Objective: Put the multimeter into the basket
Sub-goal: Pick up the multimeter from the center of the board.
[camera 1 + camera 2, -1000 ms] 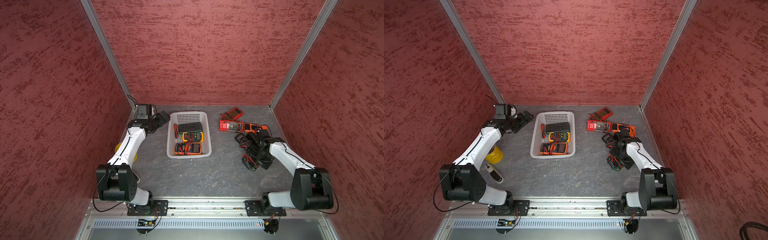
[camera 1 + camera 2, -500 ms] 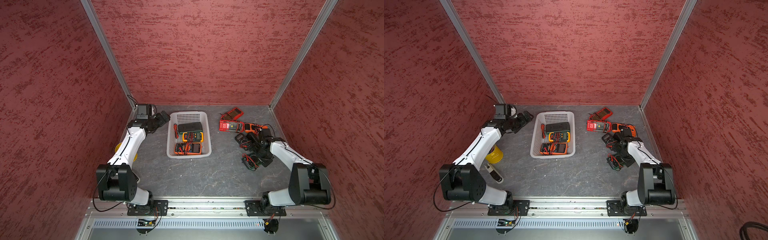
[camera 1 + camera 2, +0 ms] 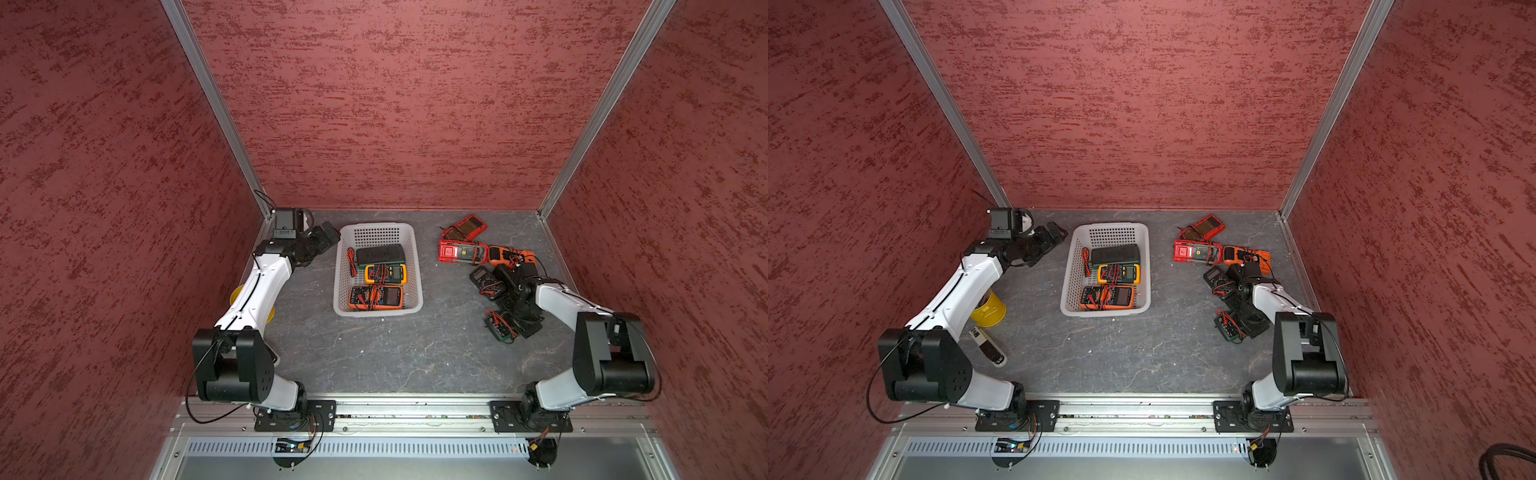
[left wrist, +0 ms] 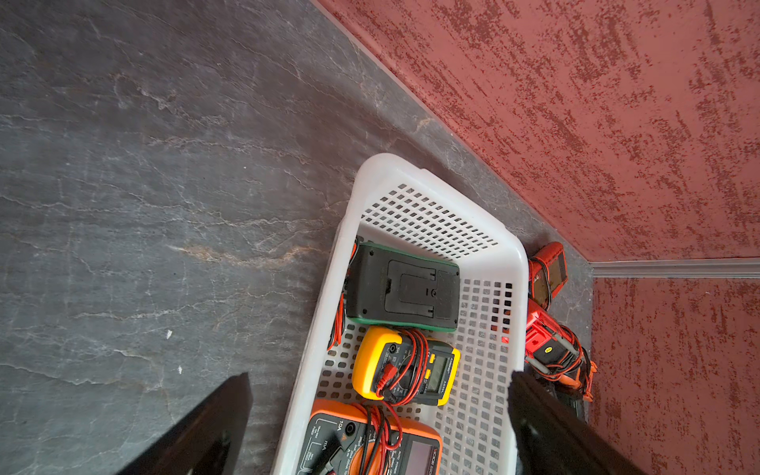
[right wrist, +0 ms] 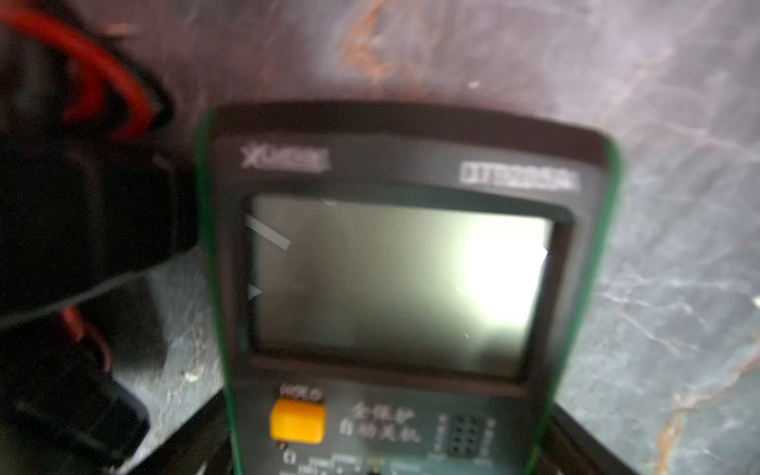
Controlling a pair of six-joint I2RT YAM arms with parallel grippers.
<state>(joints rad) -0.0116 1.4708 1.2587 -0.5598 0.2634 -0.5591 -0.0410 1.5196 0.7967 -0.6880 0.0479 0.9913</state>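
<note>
The white basket (image 3: 378, 311) (image 3: 1104, 311) (image 4: 329, 329) stands mid-table in both top views and holds three multimeters: a black one face down (image 3: 380, 254), a yellow one (image 3: 385, 273) and an orange one (image 3: 376, 297). At the right, my right gripper (image 3: 519, 309) (image 3: 1246, 307) (image 5: 386, 452) is down on a black, green-edged multimeter (image 5: 395, 279) (image 3: 505, 328). Its fingers (image 5: 592, 444) sit against both long sides. My left gripper (image 3: 328, 235) (image 4: 380, 374) hangs open and empty beside the basket's back left corner.
More multimeters lie at the back right: two red (image 3: 461, 251) (image 3: 465, 226), one orange (image 3: 509, 254), one black (image 3: 484, 280) close to the right gripper. A yellow cup (image 3: 988, 309) and a small black-and-white device (image 3: 988, 347) sit by the left arm. Red walls enclose three sides.
My right arm has settled lower onto the multimeter at the right and its jaws have narrowed around it. The left arm and the basket have not moved.
</note>
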